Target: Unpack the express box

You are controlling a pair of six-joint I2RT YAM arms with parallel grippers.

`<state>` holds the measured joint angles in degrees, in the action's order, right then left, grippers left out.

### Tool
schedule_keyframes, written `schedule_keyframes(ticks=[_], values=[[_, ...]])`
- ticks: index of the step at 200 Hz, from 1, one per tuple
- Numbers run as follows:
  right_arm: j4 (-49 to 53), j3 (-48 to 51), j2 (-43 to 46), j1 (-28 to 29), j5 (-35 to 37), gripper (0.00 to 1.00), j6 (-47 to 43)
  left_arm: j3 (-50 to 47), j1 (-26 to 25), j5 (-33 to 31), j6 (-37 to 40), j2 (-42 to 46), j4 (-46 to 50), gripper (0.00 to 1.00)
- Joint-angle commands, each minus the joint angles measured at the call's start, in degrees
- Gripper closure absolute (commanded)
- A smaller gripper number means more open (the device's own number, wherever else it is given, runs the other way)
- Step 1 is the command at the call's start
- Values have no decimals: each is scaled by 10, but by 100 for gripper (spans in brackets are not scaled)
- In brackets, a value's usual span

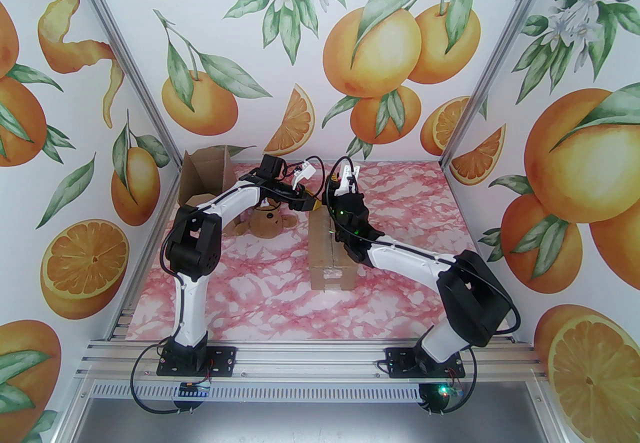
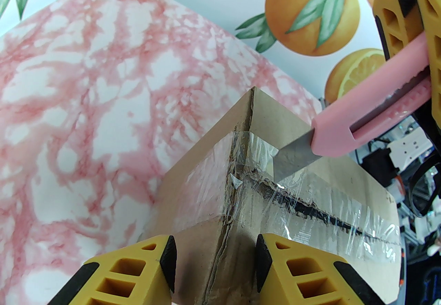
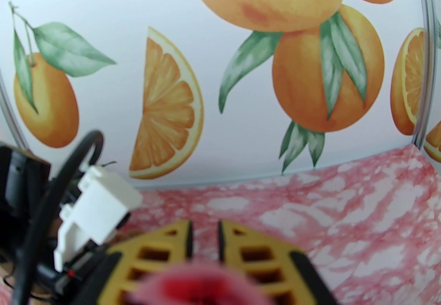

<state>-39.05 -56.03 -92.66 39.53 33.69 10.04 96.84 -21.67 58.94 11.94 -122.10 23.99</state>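
"At table centre, report the express box [image 1: 332, 251] and its margins," says the inspector.

"The box lies flat, long axis running front to back, taped seam upward. Bare marble table [image 1: 415, 211] runs from its right edge to the right wall and from its near end to the front rail. To its left, a plush bear [image 1: 267, 223] lies near the far end. An open carton [image 1: 207, 176] stands in the back-left corner."

"Gripper states?"

"Left gripper [image 2: 215, 255]: jaws parted, holding nothing, one finger on either side of the taped end seam at the box's far end. Contact cannot be determined. Right gripper [image 3: 205, 228]: clamped on a pink utility knife [image 2: 375, 104]."

"View by view?"

"Top view: both arms meet over the far end and cover the contact point. Left wrist view: the blade [image 2: 293, 159] rests tip-down on the wrinkled tape [image 2: 327, 207] at the seam's far end, and a dark slit runs along the seam. Right wrist view: the knife is a pink blur below the fingers."
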Motion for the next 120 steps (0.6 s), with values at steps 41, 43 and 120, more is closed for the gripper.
schedule_keyframes(ticks=[41,43,120], values=[[-17,-12,-21,5,25,100,-20,-19,1,-36,1,9,2,57],[-17,-13,-21,5,25,100,-21,-19,0,-36,1,10,2,57],[-35,-17,-41,5,43,100,-50,-24,-2,-39,4,13,5,57]])
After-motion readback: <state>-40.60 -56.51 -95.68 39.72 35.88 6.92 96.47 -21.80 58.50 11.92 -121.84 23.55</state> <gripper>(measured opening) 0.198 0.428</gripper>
